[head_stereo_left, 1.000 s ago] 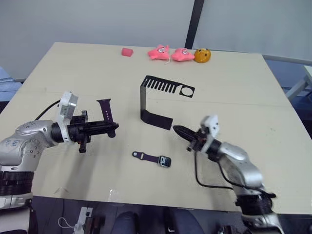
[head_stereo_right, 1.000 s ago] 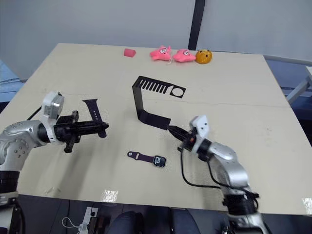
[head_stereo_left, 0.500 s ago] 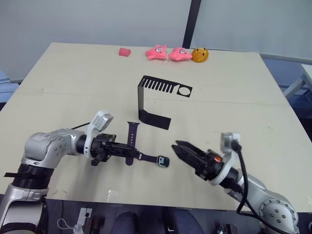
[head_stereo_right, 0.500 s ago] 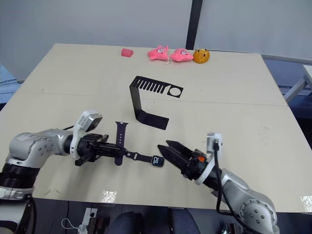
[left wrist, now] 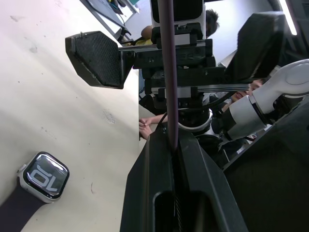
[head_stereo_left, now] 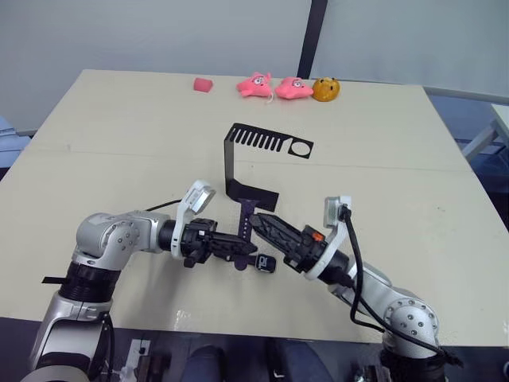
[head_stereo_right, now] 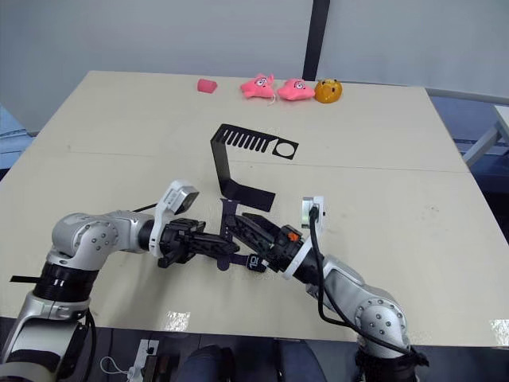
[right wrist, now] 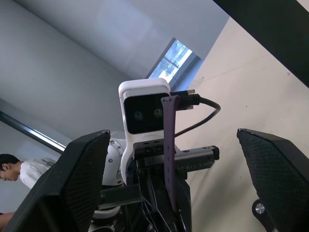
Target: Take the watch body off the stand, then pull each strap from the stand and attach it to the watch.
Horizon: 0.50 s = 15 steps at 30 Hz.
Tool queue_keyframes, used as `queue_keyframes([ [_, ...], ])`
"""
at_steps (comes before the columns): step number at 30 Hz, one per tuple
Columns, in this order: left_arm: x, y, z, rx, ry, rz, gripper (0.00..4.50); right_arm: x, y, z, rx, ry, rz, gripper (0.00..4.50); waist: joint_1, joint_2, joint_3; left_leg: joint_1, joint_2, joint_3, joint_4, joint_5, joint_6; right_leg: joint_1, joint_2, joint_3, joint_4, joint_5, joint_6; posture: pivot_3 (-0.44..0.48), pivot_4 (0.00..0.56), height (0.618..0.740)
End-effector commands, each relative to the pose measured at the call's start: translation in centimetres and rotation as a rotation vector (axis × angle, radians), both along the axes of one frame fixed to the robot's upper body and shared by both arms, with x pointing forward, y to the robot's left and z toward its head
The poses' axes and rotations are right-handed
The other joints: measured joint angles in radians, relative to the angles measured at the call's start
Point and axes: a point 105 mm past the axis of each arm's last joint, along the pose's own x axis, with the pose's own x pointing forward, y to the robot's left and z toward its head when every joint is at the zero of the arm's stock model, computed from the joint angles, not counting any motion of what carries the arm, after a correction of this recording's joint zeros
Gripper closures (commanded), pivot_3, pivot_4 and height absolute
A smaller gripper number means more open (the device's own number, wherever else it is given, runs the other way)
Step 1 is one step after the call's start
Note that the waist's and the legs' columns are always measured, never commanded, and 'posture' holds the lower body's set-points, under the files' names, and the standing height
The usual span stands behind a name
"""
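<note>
While our left gripper point(head_stereo_left: 238, 251) stays pinched shut on the loose dark purple flexible strap point(head_stereo_left: 243, 223), we should steady that strap and let our right gripper point(head_stereo_left: 266, 227) close on it or on the watch only once the two parts are lined up. The right fingers stand wide apart in the right wrist view, holding nothing, one either side of the strap.

The small rounded-square watch body with its grey rim and black screen point(head_stereo_left: 266, 263) lies flat on the pale beige table point(head_stereo_left: 398, 159), off the thin black metal C-shaped stand point(head_stereo_left: 235, 161), which sits just behind both grippers. A second dark strap point(left wrist: 14, 217) is already joined to the watch's left end and lies flat, its long axis running left to right. The held strap is held roughly level, its long axis running front to back, free end pointing toward the stand.

We judge the bare end of the case is the target, so the strap must be turned to lie in line with the watch before sliding it in sideways.
</note>
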Motion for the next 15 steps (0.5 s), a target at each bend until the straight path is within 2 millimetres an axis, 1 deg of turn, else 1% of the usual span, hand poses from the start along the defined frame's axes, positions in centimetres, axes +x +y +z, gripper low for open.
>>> queue_keyframes([
  [1,-0.1,-0.2,0.6,-0.025,-0.032,-0.005,4.5,-0.4,0.7,0.8,0.021,-0.033,0.034,0.92,-0.001,0.0,0.0,0.0,0.0,0.0,0.0,0.0,0.0,0.0,0.0,0.0,0.0,0.0,0.0,0.0,0.15,0.74],
  [3,-0.2,-0.3,0.6,-0.027,-0.033,-0.008,4.5,-0.2,0.8,0.9,0.024,-0.035,0.031,1.81,-0.001,0.0,0.0,0.0,0.0,0.0,0.0,0.0,0.0,0.0,0.0,0.0,0.0,0.0,0.0,0.0,0.15,0.74],
  [15,0.0,-0.3,0.6,-0.032,-0.047,0.007,4.5,0.8,0.8,1.0,0.052,-0.027,0.008,1.81,-0.001,0.0,0.0,0.0,0.0,0.0,0.0,0.0,0.0,0.0,0.0,0.0,0.0,0.0,0.0,0.0,0.15,0.74],
])
